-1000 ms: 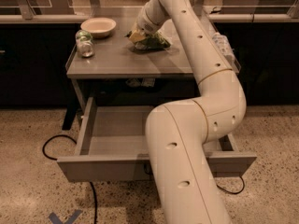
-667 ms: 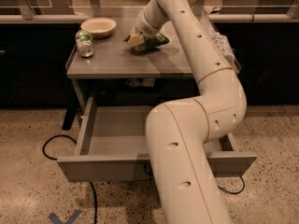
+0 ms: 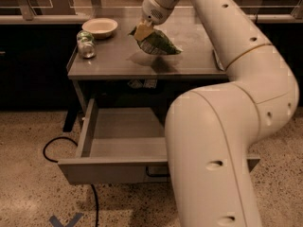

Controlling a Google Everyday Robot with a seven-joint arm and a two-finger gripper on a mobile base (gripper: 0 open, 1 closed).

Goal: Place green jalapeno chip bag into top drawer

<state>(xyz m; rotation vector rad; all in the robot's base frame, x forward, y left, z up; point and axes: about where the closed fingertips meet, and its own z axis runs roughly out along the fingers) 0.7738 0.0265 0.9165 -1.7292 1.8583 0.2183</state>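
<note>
Clock directions are read on the desk top, with 12 at its far edge.

**Jaws.** The gripper (image 3: 142, 31) sits just toward 11 o'clock from the centre of the desk (image 3: 109, 65), pointing down. Its jaws are closed on the upper left corner of the bag (image 3: 158, 43).

**Bag.** The crumpled green bag hangs from that corner and trails toward 3 o'clock. It is tilted, with its whitish panel facing the onlooker. A dark shadow (image 3: 149, 60) lies on the desk just below it, toward 6 o'clock, so the bag looks raised off the surface. Whether its lowest edge touches the desk cannot be told.

**Desk top.** A pale bowl (image 3: 99, 27) stands at 10 o'clock near the far edge. A green and silver can is at 9 o'clock, just in front of the bowl and well apart from the bag.

**Drawer.** Below the 6 o'clock edge, the grey drawer (image 3: 87, 132) is pulled out toward the onlooker. Its front panel is nearest and its left wall is in full view. The right part of the drawer is hidden behind the arm (image 3: 218, 150).

**Arm.** The white arm rises from 5 o'clock, bends at 3 o'clock and reaches over the desk to the gripper from 1 o'clock.

**Floor.** A black cable (image 3: 49, 148) loops at 7 o'clock, beside the drawer's left wall. A blue cross mark (image 3: 66, 220) lies nearer the onlooker.
</note>
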